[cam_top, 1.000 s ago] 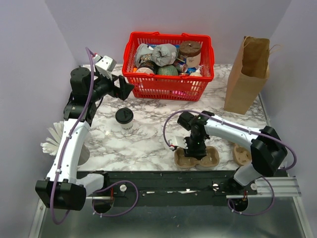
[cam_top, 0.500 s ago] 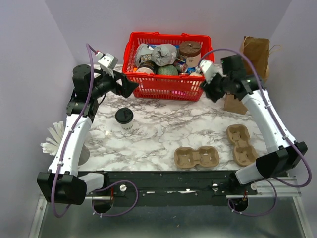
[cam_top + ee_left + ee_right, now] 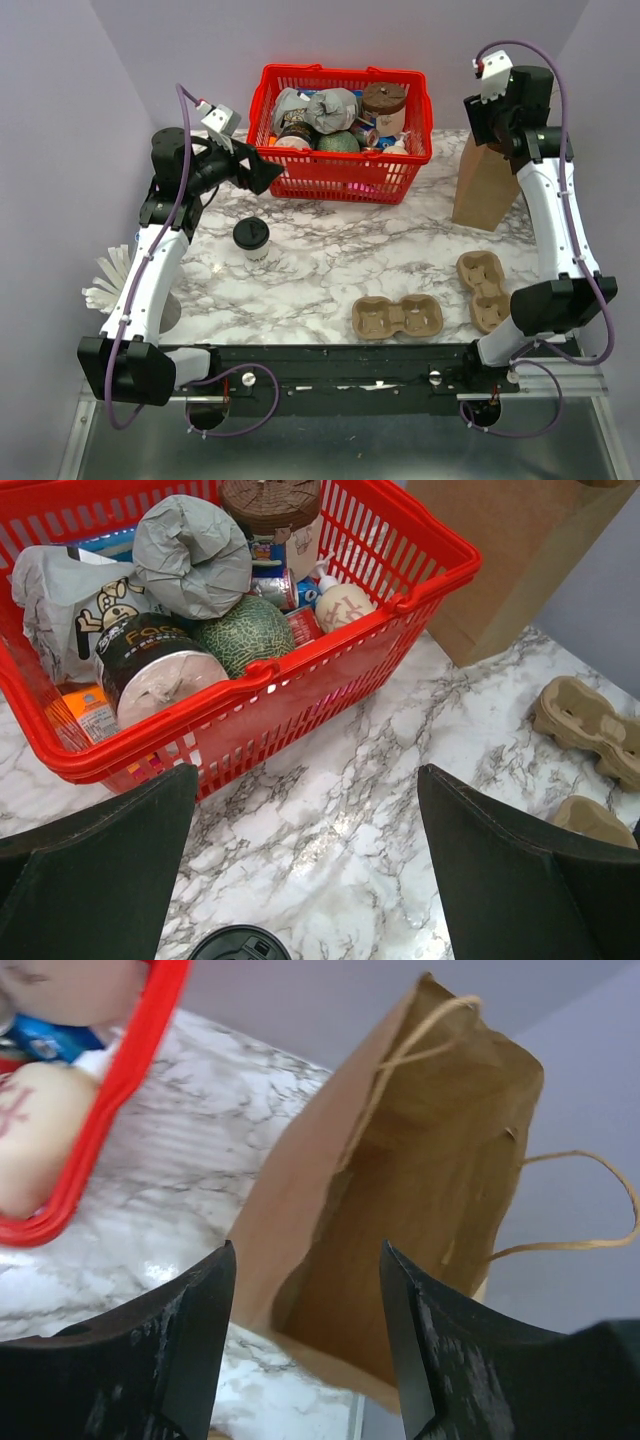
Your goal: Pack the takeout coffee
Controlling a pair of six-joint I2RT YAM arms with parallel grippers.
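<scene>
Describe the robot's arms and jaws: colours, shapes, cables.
Left arm and right arm share white curved shells with bulky black joints. A thin purple cable loops along each. The jaws are matte black, broad and wedge-shaped; the right pair looks scuffed.

Full red basket (image 3: 340,162); paper bag (image 3: 484,192) right; two pulp carriers (image 3: 397,318)

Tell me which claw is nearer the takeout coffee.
Left. The left claw hangs just beyond the takeout coffee, by the red basket; the right claw is far off, over the paper bag.

Plastic basket (image 3: 340,182), matt paper bag (image 3: 485,190)
</scene>
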